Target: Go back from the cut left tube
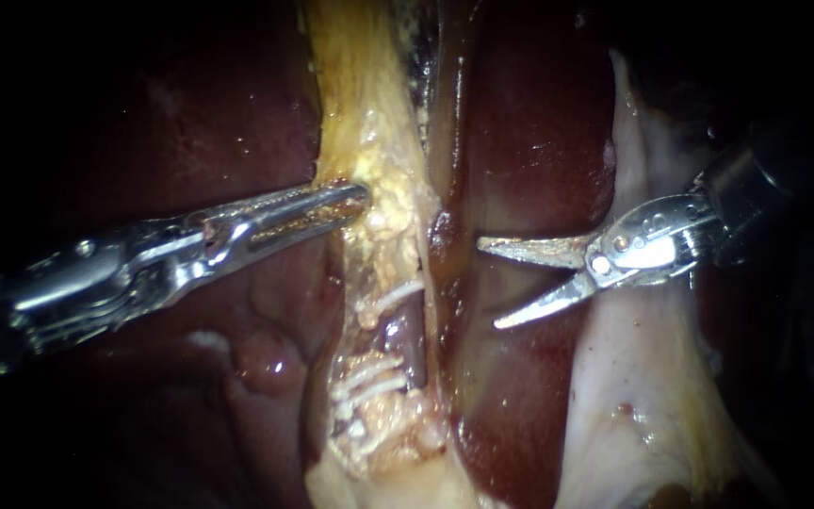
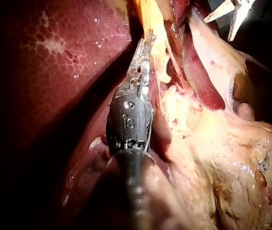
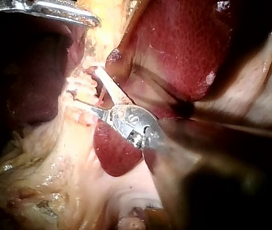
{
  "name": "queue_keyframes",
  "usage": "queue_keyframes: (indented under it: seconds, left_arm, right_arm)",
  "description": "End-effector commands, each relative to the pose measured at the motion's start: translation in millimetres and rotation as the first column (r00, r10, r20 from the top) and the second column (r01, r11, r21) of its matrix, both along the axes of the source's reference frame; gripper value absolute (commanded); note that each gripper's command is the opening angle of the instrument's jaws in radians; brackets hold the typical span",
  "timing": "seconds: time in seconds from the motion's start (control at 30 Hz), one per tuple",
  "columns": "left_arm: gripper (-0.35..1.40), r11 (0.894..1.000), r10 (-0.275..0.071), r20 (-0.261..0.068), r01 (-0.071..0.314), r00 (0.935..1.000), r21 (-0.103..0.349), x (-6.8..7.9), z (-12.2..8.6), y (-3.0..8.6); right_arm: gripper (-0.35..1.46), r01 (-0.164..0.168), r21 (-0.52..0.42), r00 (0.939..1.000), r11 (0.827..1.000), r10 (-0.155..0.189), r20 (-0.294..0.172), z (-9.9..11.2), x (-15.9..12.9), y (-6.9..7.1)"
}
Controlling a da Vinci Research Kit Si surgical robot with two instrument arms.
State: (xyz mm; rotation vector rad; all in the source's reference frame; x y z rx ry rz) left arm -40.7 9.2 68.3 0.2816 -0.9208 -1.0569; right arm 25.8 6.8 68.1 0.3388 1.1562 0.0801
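Right instrument's hand (image 1: 488,284), two blades spread open and holding nothing, sits just right of the cut left tube (image 1: 385,302), apart from it, over dark liver (image 1: 539,141).

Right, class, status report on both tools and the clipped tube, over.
Right tool open, off the clipped tube. Left tool at the yellow tissue. Path back looks clear.

Background of my field: dark red liver (image 1: 539,141), glistening with small highlights under a light that is brightest at centre; the margins of every view fall into black shadow.
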Motion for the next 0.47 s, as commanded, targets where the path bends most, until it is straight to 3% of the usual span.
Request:
queue_keyframes:
  seconds: [0.03,0.47]
  left_arm:
    - [-0.35,1.000,-0.001,-0.001,0.001,1.0000,0.001,0.0,-0.1,0.1]
    - [-0.35,1.000,-0.001,0.000,0.001,1.0000,0.003,0.2,-0.4,0.1]
  right_arm:
    - [1.40,0.000,0.000,1.0000,1.000,0.000,0.000,0.0,0.0,0.0]
    - [1.40,-0.001,0.000,1.0000,1.000,0.001,0.001,0.0,0.1,0.0]
